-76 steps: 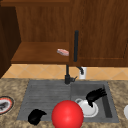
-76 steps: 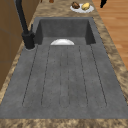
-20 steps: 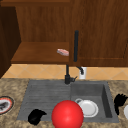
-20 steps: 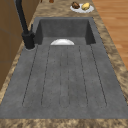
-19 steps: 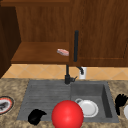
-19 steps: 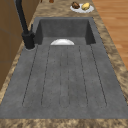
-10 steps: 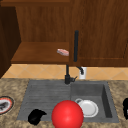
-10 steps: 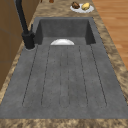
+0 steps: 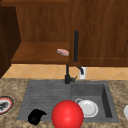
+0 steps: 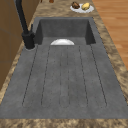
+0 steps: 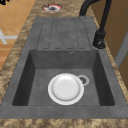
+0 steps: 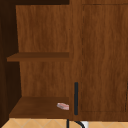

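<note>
Red ball (image 9: 67, 114), large and round, sits at the sink's front edge just to the right of our left hand (image 9: 35, 116). We see that hand as a dark shape over the ribbed draining board (image 9: 45, 96); its fingers look curled with nothing in them, and whether they touch the ball we cannot tell. Beyond the ball, farther right of the fingers, a white plate (image 11: 65, 88) lies flat on the floor of the sink basin (image 11: 100, 75), beside the drain. Behind stands the black tap (image 9: 67, 75). Left of the fingers, a red-rimmed plate (image 9: 5, 105) rests on the tabletop (image 9: 12, 85).
</note>
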You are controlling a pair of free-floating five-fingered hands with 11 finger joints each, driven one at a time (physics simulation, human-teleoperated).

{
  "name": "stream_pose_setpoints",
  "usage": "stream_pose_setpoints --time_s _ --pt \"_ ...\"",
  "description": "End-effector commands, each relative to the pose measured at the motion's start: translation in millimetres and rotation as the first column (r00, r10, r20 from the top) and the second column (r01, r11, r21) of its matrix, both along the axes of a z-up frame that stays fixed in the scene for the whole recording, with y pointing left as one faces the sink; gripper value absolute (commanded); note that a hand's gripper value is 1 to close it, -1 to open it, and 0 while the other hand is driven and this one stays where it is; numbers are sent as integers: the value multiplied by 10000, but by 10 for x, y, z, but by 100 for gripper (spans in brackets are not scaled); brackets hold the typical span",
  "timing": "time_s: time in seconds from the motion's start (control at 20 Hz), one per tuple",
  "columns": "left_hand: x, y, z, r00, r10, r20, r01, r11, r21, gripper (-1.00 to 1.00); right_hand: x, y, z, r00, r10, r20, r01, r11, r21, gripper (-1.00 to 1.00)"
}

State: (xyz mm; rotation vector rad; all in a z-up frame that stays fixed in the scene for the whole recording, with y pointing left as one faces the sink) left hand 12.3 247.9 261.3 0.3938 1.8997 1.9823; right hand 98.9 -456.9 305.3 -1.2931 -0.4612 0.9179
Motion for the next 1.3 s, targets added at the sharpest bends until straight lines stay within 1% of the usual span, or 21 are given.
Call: stream_pose_setpoints --time_s 0.0,0.1,0.2,0.3,0.4,0.45,0.55,0.65,0.7,0.8,0.85,1.0,1.1,1.15,1.2,1.25 --pt "0 0 0 10000 0 0 0 10000 0 0 -78 -122 0 9962 -837 -231 843 9961 273 -100" --pt "0 0 0 10000 0 0 0 10000 0 0 -70 -162 -8 9907 -1331 -299 1335 9909 143 -100" --pt "0 0 0 10000 0 0 0 10000 0 0 -65 -172 -45 9840 -1667 -624 1674 9859 70 -100" --pt "0 0 0 10000 0 0 0 10000 0 0 -75 -188 -50 9758 -2037 -794 2032 9790 -135 -100" --pt "0 0 0 10000 0 0 0 10000 0 0 -82 -215 -56 9648 -2429 -1010 2413 9700 -278 -100" --pt "0 0 0 10000 0 0 0 10000 0 0 -84 -210 -61 9619 -2507 -1091 2516 9678 -61 -100" --pt "0 0 0 10000 0 0 0 10000 0 0 -90 -270 -56 9526 -2786 -1225 2798 9600 -76 -100" --pt "0 0 0 10000 0 0 0 10000 0 0 -92 -245 -113 9418 -2992 -1530 3036 9528 56 -100" --pt "0 0 0 10000 0 0 0 10000 0 0 -20 -252 -152 9420 -2772 -1890 2845 9586 123 -100" --pt "0 0 0 10000 0 0 0 10000 0 0 68 -257 -167 9336 -2685 -2371 2778 9606 62 -100" --pt "0 0 0 10000 0 0 0 10000 0 0 140 -234 -190 9316 -2582 -2560 2726 9619 216 -100" --pt "0 0 0 10000 0 0 0 10000 0 0 226 -246 -207 9092 -2358 -3431 2626 9643 333 -100" --pt "0 0 0 10000 0 0 0 10000 0 0 279 -229 -229 8995 -2045 -3862 2449 9678 578 -100" --pt "0 0 0 10000 0 0 0 10000 0 0 313 -216 -237 8948 -1915 -4034 2412 9675 758 -100" --pt "0 0 0 10000 0 0 0 10000 0 0 365 -208 -248 8886 -1852 -4196 2454 9649 939 -100" --pt "0 0 0 10000 0 0 0 10000 0 0 426 -209 -269 8853 -1777 -4297 2483 9620 1138 -100"
